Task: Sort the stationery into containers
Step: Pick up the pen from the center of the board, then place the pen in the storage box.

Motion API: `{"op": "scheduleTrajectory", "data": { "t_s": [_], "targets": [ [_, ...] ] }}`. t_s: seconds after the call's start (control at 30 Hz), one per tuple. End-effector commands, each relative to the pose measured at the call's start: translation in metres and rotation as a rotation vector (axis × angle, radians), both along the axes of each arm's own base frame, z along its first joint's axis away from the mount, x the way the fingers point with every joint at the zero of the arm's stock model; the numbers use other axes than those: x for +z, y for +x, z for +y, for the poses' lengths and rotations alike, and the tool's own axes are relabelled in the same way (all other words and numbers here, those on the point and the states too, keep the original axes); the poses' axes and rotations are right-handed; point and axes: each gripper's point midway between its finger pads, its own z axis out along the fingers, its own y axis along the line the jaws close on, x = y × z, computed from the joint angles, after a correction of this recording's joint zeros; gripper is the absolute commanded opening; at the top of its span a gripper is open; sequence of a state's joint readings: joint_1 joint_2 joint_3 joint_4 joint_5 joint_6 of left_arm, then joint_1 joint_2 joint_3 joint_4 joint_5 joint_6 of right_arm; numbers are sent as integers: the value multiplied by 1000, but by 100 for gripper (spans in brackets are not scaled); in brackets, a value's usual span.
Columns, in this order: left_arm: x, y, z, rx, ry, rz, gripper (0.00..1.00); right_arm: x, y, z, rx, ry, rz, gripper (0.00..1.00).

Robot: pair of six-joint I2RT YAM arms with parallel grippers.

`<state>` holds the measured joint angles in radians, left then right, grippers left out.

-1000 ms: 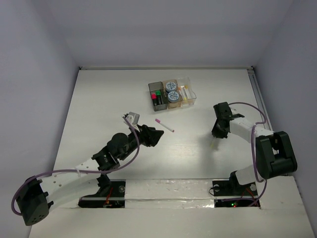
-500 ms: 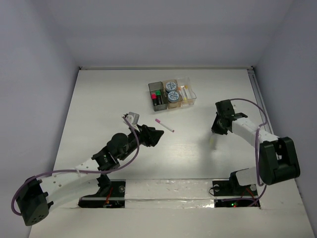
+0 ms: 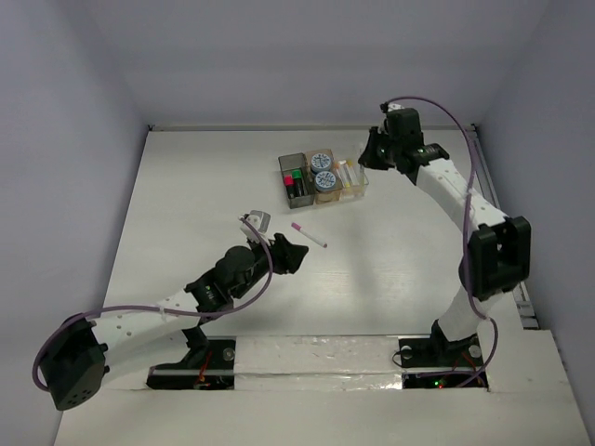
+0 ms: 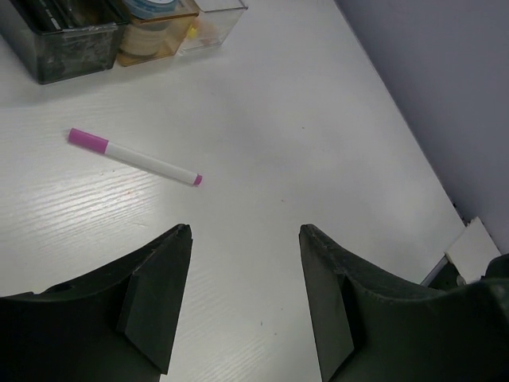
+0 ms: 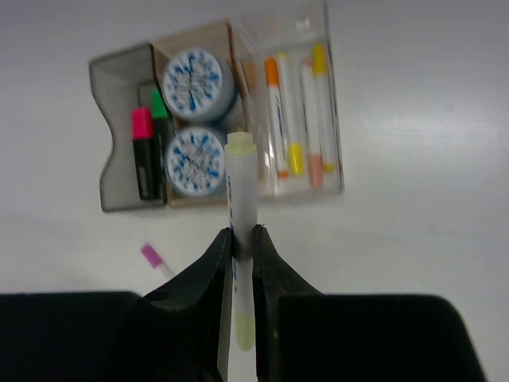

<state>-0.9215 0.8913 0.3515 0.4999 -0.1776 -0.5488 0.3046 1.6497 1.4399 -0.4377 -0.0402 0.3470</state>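
While the left arm lies low across the tabletop, stretched from its base toward 2 o'clock, the left claw hangs with its fingers wide apart and nothing between them. In the left wrist view the left claw faces the pink-capped pen, which lies flat at about 11 o'clock from the gap, apart from both fingers, its cap end pointing to 10 o'clock. From above, that pen rests on bare tabletop at roughly 1 o'clock from the claw, and at 6 o'clock from the row of bins.

The grey bin holds short black markers with pink and green tops. The amber bin beside it holds two tape rolls. The clear bin holds several white pens with orange and yellow caps.

The right arm rises from its base, bends at the elbow and reaches toward 11 o'clock, its wrist tipped downward. The right claw hangs at about 2 o'clock from the clear bin. Its fingers are clamped on a yellow-capped pen, which juts forward toward 12 o'clock in the right wrist view, over the amber bin's edge.
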Motion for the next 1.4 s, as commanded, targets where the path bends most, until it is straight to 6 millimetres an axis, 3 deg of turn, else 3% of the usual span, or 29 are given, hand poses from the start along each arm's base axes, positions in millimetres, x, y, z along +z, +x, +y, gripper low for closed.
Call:
{"op": "scheduleTrajectory", "data": {
  "t_s": [0.0, 0.03, 0.07, 0.1, 0.13, 0.17, 0.2, 0.3, 0.33, 0.73, 0.8, 0.83, 0.87, 0.97, 1.0, 1.1, 1.2, 1.23, 1.27, 1.3, 1.33, 1.37],
  "targets": [
    [9, 9, 1, 51, -29, -10, 53, 15, 40, 31, 191, -23, -86, 0],
    [8, 11, 3, 70, -23, -5, 54, 13, 57, 37, 206, -32, -91, 0],
    [7, 13, 3, 77, -17, -2, 54, 29, 62, 38, 216, -40, -128, 0],
    [3, 15, 4, 91, -4, 3, 56, 6, 70, 40, 240, -69, -89, 0],
    [2, 16, 4, 96, 0, 7, 57, 2, 76, 42, 250, -80, -87, 0],
    [1, 17, 5, 100, 4, 7, 60, 11, 85, 44, 256, -84, -115, 0],
    [-3, 18, 5, 106, 19, 14, 61, -5, 91, 46, 272, -98, -92, 0],
    [-10, 20, 2, 105, 44, 28, 63, -5, 102, 51, 289, -101, -106, 0],
    [-11, 21, 0, 104, 48, 31, 64, -16, 105, 52, 291, -103, -89, 0],
    [-29, 28, -7, 104, 94, 75, 69, -72, 107, 48, 267, -131, 1, 0],
    [-34, 28, -8, 106, 104, 88, 69, -76, 109, 46, 258, -140, 5, 7],
    [-34, 29, -9, 106, 104, 89, 69, -75, 110, 47, 258, -139, 1, 10],
    [-37, 29, -9, 107, 109, 98, 69, -72, 112, 46, 250, -143, -12, 22],
    [-38, 30, -11, 107, 108, 106, 69, -62, 115, 44, 235, -149, -39, 38],
    [-41, 30, -11, 110, 111, 115, 69, -56, 116, 43, 230, -148, -52, 51],
    [-45, 33, -13, 122, 120, 128, 69, -36, 114, 44, 229, -134, -83, 62],
    [-55, 37, -16, 139, 143, 158, 69, -10, 104, 42, 204, -100, -114, 64],
    [-54, 39, -19, 144, 144, 171, 69, -18, 93, 39, 198, -93, -87, 64],
    [-57, 41, -20, 150, 153, 180, 69, 10, 81, 37, 185, -62, -131, 64],
    [-66, 43, -21, 156, 174, 198, 68, 15, 71, 36, 175, -39, -140, 64],
    [-65, 47, -23, 174, 168, 203, 68, -7, 51, 40, 177, 1, -106, 64],
    [-67, 50, -25, 184, 169, 212, 68, -5, 38, 38, 173, 29, -112, 64]
  ]
}}
